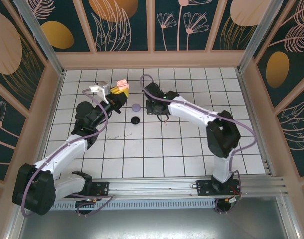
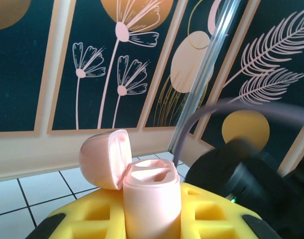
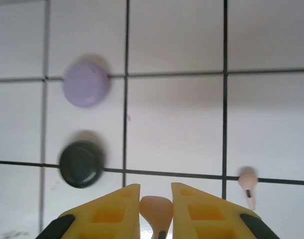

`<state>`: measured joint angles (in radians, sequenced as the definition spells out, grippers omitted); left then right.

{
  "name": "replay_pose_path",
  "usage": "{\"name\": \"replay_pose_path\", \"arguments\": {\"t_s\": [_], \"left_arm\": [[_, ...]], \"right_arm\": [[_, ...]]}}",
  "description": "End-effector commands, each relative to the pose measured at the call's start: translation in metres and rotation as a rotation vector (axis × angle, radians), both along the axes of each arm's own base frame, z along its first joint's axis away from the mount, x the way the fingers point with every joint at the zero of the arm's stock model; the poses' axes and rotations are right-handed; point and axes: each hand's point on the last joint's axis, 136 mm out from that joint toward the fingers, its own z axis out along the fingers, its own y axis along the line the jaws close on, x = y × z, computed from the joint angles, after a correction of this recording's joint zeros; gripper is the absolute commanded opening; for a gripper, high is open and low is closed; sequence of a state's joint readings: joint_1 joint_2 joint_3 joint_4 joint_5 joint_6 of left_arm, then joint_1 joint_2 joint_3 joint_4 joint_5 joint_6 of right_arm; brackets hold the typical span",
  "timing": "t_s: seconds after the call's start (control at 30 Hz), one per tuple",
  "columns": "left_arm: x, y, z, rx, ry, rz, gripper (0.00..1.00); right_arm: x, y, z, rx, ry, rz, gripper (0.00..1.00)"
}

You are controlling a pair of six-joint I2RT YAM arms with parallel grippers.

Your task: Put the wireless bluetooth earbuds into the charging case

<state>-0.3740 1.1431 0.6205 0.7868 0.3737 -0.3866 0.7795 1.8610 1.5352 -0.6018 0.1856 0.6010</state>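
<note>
My left gripper [image 1: 118,91] squeezed the open pink case [image 2: 151,196]. My right gripper [image 3: 156,199] pinched one pink earbud [image 3: 155,213]. A second pink earbud [image 3: 248,181] lay on the bench [image 3: 182,114] nearby.

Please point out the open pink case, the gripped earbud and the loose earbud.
open pink case [image 2: 152,206]: left wrist view, front of its body.
gripped pink earbud [image 3: 156,207]: right wrist view, its rounded head.
loose pink earbud [image 3: 247,179]: right wrist view, its head.
</note>
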Motion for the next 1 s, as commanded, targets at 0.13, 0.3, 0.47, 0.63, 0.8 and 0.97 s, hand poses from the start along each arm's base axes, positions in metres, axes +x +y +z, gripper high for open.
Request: {"name": "replay_pose_path", "arguments": {"t_s": [0.13, 0.3, 0.47, 0.63, 0.8, 0.97], "left_arm": [[-0.022, -0.015, 0.002, 0.104, -0.197, -0.099, 0.00], [-0.034, -0.023, -0.013, 0.165, -0.309, -0.122, 0.00], [-0.040, -0.043, -0.029, 0.248, -0.379, -0.161, 0.00], [-0.049, -0.060, -0.029, 0.274, -0.457, -0.193, 0.00], [-0.052, -0.069, -0.018, 0.255, -0.504, -0.202, 0.00], [-0.052, -0.075, -0.007, 0.224, -0.509, -0.216, 0.00]], "right_arm": [[0.009, -0.025, 0.094, 0.060, -0.219, -0.011, 0.19], [0.006, -0.030, 0.147, 0.111, -0.339, 0.024, 0.19], [-0.007, -0.024, 0.195, 0.195, -0.451, 0.107, 0.19], [-0.032, -0.007, 0.229, 0.272, -0.558, 0.245, 0.19], [-0.061, 0.008, 0.247, 0.328, -0.645, 0.363, 0.20], [-0.083, 0.017, 0.253, 0.366, -0.694, 0.448, 0.20]]}}
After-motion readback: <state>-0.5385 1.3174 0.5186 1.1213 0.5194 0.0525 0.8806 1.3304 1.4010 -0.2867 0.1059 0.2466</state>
